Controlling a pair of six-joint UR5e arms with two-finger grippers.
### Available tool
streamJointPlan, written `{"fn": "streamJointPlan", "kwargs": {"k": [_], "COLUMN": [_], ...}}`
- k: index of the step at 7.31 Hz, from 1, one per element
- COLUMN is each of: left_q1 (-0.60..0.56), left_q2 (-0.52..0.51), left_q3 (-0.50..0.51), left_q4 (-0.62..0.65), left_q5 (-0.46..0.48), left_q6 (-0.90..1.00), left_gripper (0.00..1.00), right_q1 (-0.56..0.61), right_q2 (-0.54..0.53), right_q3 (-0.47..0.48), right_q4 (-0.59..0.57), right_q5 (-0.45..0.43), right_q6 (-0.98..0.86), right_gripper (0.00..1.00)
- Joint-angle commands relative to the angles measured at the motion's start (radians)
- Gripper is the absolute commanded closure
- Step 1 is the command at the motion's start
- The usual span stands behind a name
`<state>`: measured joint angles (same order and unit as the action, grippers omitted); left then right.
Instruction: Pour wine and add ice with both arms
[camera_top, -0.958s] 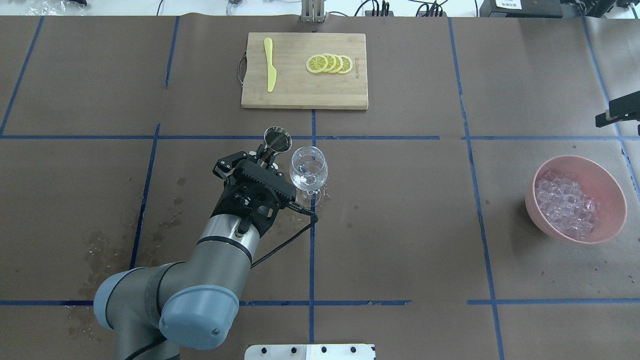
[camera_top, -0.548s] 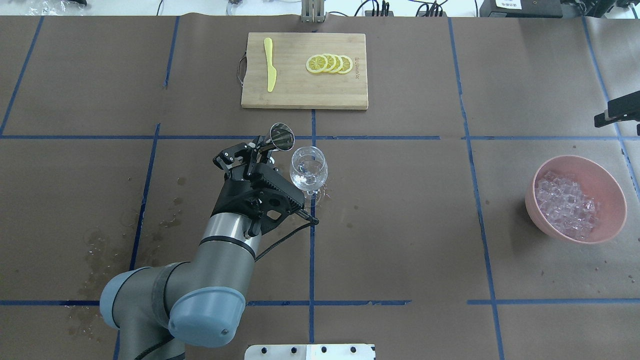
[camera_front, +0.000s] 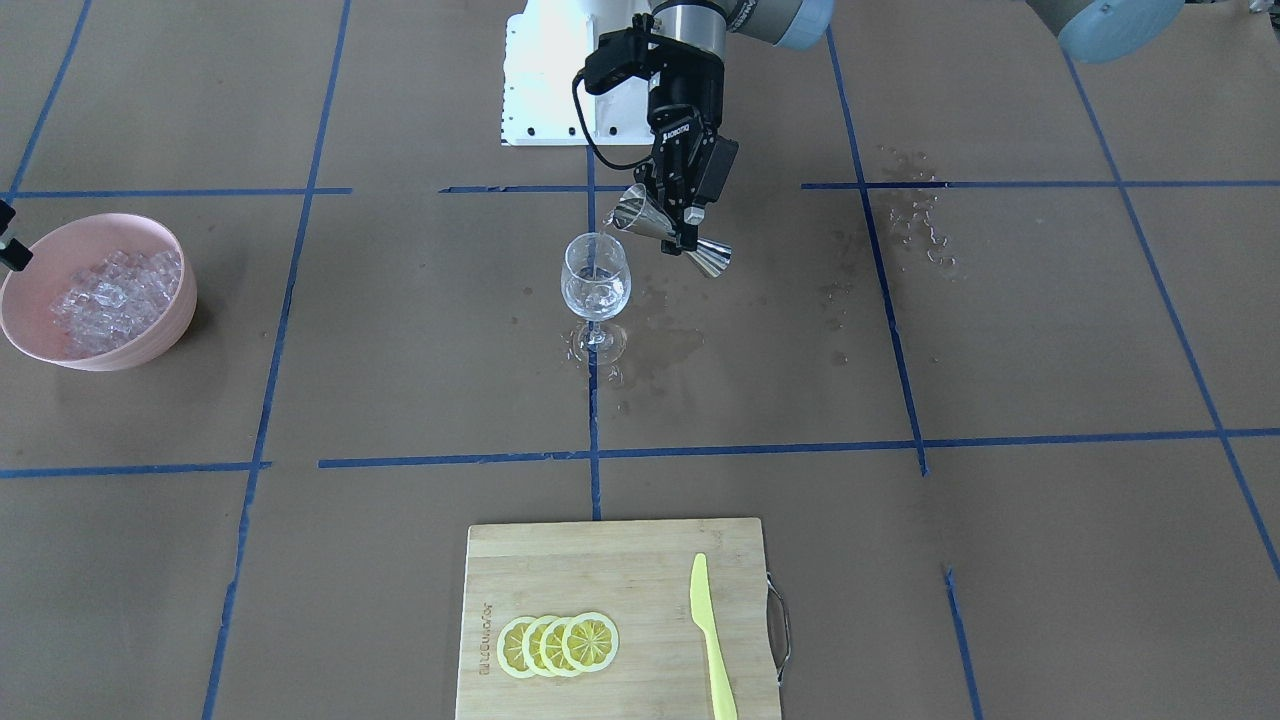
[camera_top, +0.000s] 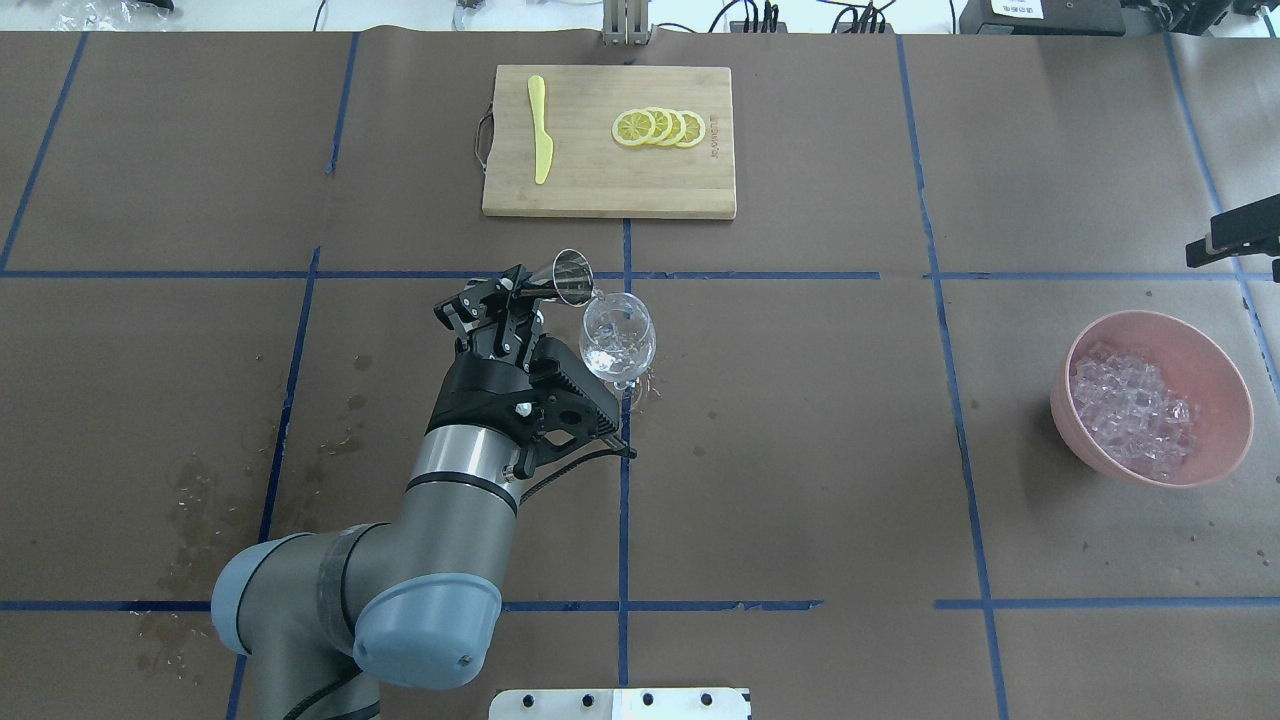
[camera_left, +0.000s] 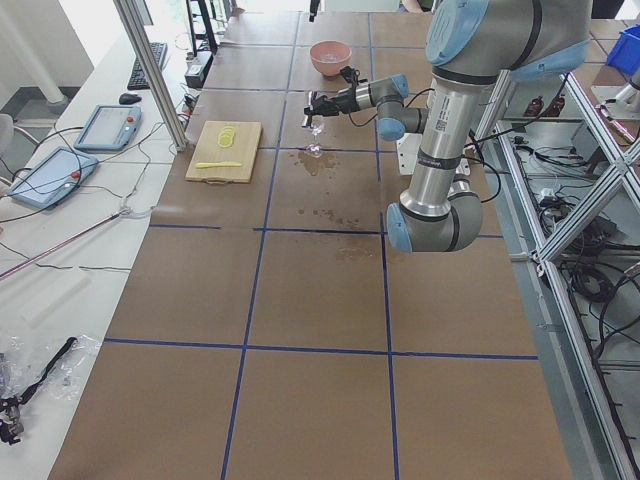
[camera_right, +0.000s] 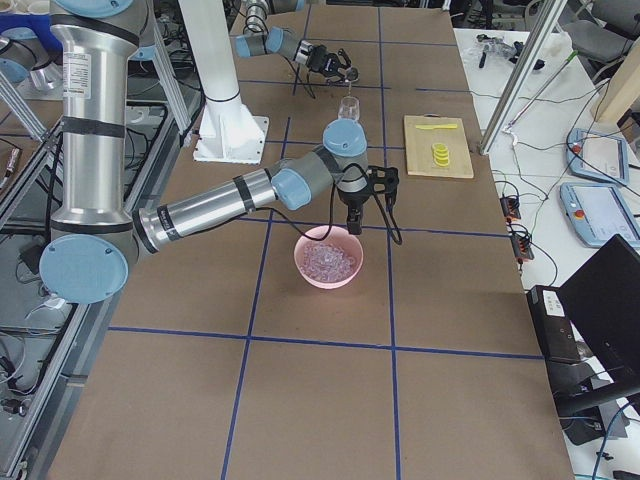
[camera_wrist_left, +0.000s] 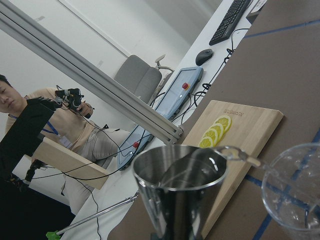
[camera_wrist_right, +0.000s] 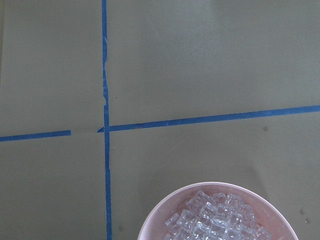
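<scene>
My left gripper (camera_top: 522, 290) is shut on the waist of a steel jigger (camera_top: 572, 276), which is tipped with its mouth at the rim of the stemmed glass (camera_top: 617, 340). A thin stream of wine (camera_wrist_left: 241, 156) runs from the jigger's lip (camera_wrist_left: 177, 175) into the glass (camera_wrist_left: 295, 195). A little near-colourless liquid sits in the glass bowl (camera_front: 595, 292). The ice (camera_top: 1130, 410) is heaped in a pink bowl (camera_top: 1225, 400) at the right. My right gripper (camera_right: 352, 226) hangs just above the bowl's far side; its fingers are open.
A bamboo cutting board (camera_top: 600, 180) at the far centre carries lemon slices (camera_top: 658, 128) and a yellow knife (camera_top: 541, 130). Wet stains (camera_top: 200, 500) mark the brown paper at the left and around the glass foot. A person (camera_wrist_left: 35, 115) sits beyond the table's end.
The left wrist has rolled, tipping the jigger from nearly upright to steeply tilted toward the glass, and liquid now runs out. The arm shifted slightly right. The right gripper barely moved.
</scene>
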<state>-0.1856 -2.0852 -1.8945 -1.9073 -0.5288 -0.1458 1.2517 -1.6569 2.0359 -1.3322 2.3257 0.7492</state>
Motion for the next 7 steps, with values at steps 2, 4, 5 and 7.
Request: {"fn": "streamJointPlan", "kwargs": {"k": [2,4,5,7], "left_q1": [-0.002,0.0,-0.002,0.0], "left_q2": [-0.01,-0.012,-0.024,-0.024], "left_q3": [0.008,0.018,0.026,0.026], "left_q4": [0.004,0.005,0.023,0.054], "left_q5": [0.045,0.049,0.071,0.093], "left_q6": [0.165,0.259,0.312,0.38], "left_gripper": [1.0,1.0,1.0,1.0], "right_q1": [-0.015,-0.028,-0.034,-0.046], "right_q2": [-0.01,-0.01,-0.01,-0.014], "right_q3": [0.009,0.009,0.009,0.012], "right_q4": [0.002,0.004,0.004,0.04], "right_q5": [-0.017,-0.026,-0.029,-0.04], "right_q6": [0.013,0.027,0.029,0.089], "right_gripper": [0.0,0.0,0.0,0.0]}}
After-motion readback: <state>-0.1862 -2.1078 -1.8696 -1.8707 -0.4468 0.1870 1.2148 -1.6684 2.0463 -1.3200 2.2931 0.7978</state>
